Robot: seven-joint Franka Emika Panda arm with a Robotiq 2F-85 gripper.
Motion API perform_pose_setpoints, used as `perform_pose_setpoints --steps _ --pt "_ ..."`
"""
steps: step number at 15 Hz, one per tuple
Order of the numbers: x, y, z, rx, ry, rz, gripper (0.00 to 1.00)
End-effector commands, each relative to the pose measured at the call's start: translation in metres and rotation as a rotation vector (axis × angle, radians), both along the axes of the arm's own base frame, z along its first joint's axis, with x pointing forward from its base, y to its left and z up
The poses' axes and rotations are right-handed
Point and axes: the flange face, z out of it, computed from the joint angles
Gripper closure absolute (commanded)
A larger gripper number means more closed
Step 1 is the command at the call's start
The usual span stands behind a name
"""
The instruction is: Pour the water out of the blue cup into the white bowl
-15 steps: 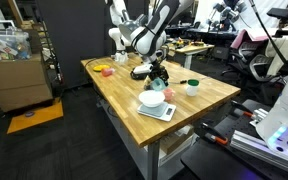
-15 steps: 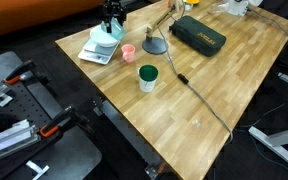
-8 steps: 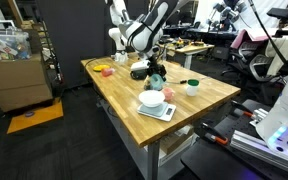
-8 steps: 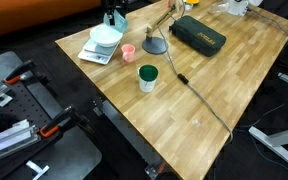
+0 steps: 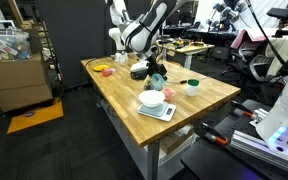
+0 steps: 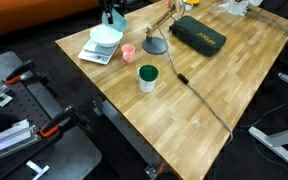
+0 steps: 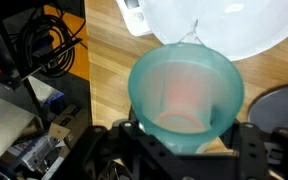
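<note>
My gripper is shut on the blue cup, a pale teal tumbler. In the wrist view the cup's open mouth faces the camera, its far rim right at the edge of the white bowl. In both exterior views the gripper holds the cup in the air just beside and above the bowl. The bowl sits on a white scale. I cannot tell whether water is flowing.
On the wooden table stand a small pink cup, a white cup with a dark green top, a black lamp base with a cable, and a long black case.
The gripper with the cup has risen slightly and shifted a little next to the bowl. Over the last half second almost nothing has moved.
</note>
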Motion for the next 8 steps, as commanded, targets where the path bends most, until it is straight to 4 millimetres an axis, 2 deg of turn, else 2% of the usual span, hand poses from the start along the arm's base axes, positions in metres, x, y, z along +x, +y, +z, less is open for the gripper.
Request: perform_pose_setpoints --steps 1,8 --pt "0.0018 -0.0024 0.0005 -0.041 0.010 -0.010 0.52" --pt "0.0019 -0.0078 0.0011 -0.073 0.013 -0.020 0.52"
